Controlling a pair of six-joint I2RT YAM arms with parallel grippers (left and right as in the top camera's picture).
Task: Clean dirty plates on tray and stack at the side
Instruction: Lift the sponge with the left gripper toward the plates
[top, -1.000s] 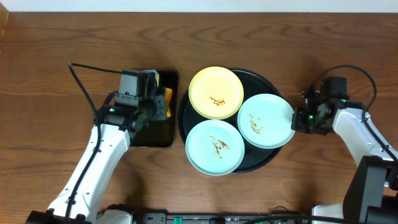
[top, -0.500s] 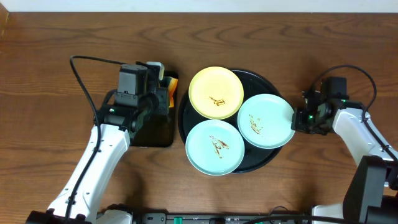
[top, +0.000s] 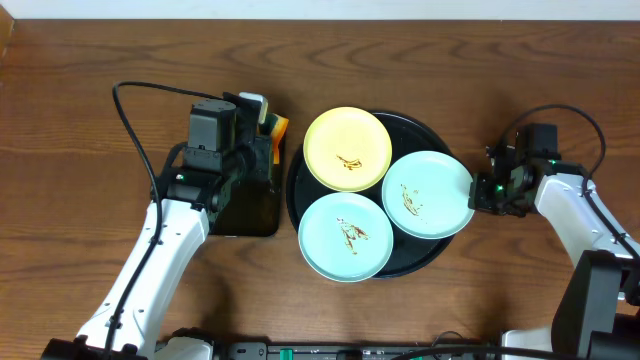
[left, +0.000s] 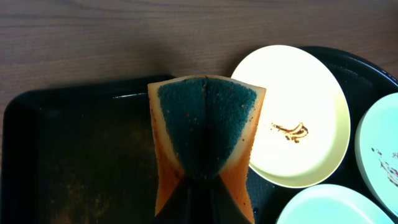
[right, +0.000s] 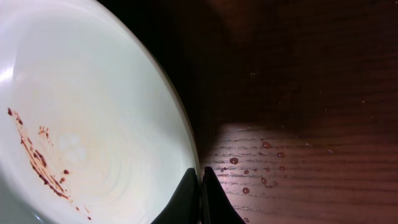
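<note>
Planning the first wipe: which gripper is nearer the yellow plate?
Left. The left gripper, holding the sponge, sits just left of the yellow plate. The right gripper is beyond the right mint-blue plate, pinching its outer rim.

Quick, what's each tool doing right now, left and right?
Left tool: closed, pinching the folded sponge.
Right tool: closed on the rim of the mint-blue plate.

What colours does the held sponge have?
The sponge is orange with a dark green scouring face, clearest in the left wrist view.
</note>
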